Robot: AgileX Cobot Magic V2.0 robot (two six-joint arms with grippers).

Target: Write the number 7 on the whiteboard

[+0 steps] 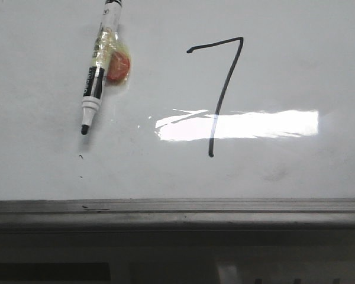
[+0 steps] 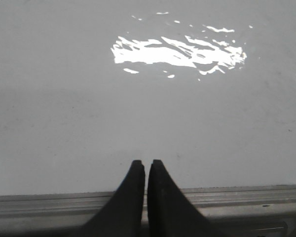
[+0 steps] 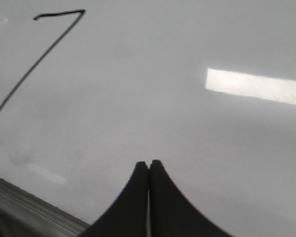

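A black hand-drawn number 7 [image 1: 222, 89] stands on the glossy whiteboard [image 1: 296, 65], its stem crossing a bright light reflection. It also shows in the right wrist view [image 3: 39, 64]. A black-and-white marker [image 1: 97, 77] with an orange tag taped to it lies on the board at the upper left, tip uncapped and pointing toward the near edge. My left gripper [image 2: 146, 163] is shut and empty over the board's near rail. My right gripper [image 3: 149, 163] is shut and empty above bare board, to the right of the 7. Neither gripper shows in the front view.
The board's grey metal edge rail [image 1: 177, 208] runs along the near side, also in the left wrist view [image 2: 246, 195]. A few tiny black specks [image 1: 81, 157] sit below the marker tip.
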